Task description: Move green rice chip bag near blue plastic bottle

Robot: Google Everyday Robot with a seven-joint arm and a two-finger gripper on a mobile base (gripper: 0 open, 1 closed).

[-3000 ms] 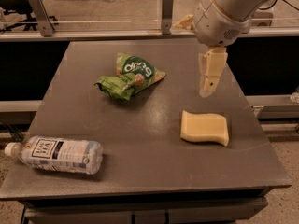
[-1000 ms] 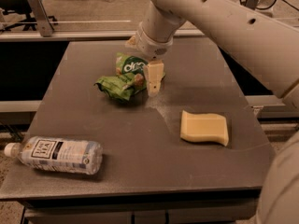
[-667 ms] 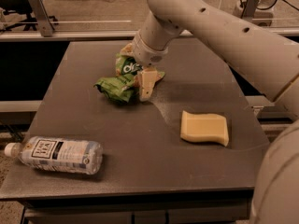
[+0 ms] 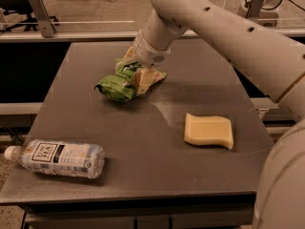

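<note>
The green rice chip bag (image 4: pixel 116 86) lies crumpled on the dark table, left of the middle and toward the back. My gripper (image 4: pixel 135 73) has come down onto the bag's right half. Its jaws are closing: one cream finger (image 4: pixel 142 80) presses on the near side of the bag and the other (image 4: pixel 127 57) stands at the far side, with the bag between them. The bag rests on the table. The blue plastic bottle (image 4: pixel 59 158) lies on its side at the front left corner, white cap pointing left, well apart from the bag.
A pale yellow sponge (image 4: pixel 208 130) lies on the right of the table (image 4: pixel 157 175). My white arm (image 4: pixel 228 27) reaches in from the upper right. A railing (image 4: pixel 71 25) runs behind the table's back edge.
My gripper has swung from above the sponge's side leftward and lowered onto the bag, its fingers now on either side of it. Bag, bottle and sponge have stayed put.
</note>
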